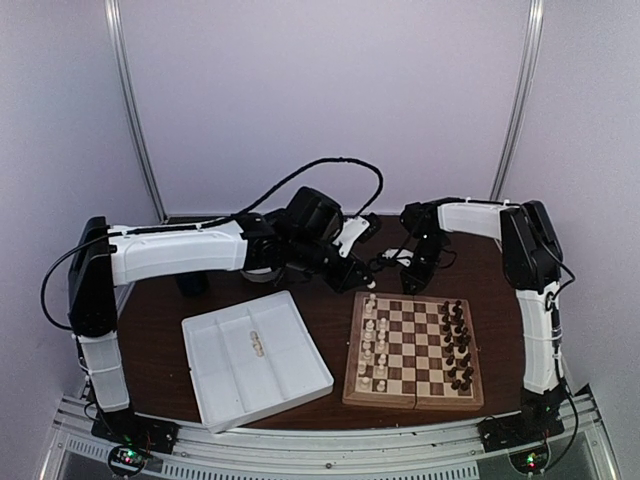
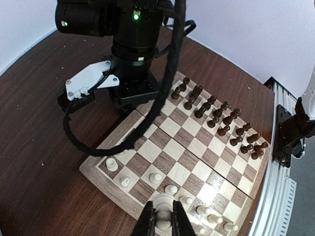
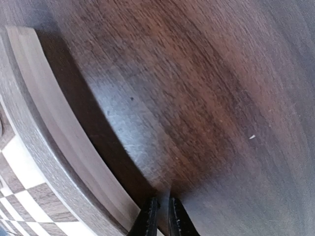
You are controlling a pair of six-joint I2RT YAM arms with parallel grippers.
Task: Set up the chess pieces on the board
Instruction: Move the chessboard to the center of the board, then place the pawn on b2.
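Observation:
The board lies right of centre, with cream chess pieces in its two left columns and dark chess pieces in its two right columns. My left gripper hangs over the board's far left corner. In the left wrist view it is shut on a cream piece above the cream rows. The dark rows stand opposite. My right gripper is low at the board's far edge. Its fingers are shut on nothing, just off the board's rim.
A white divided tray sits left of the board with two cream pieces in it. A black cable loops from the right arm across the board's far corner. A metal rail runs along the table's near edge.

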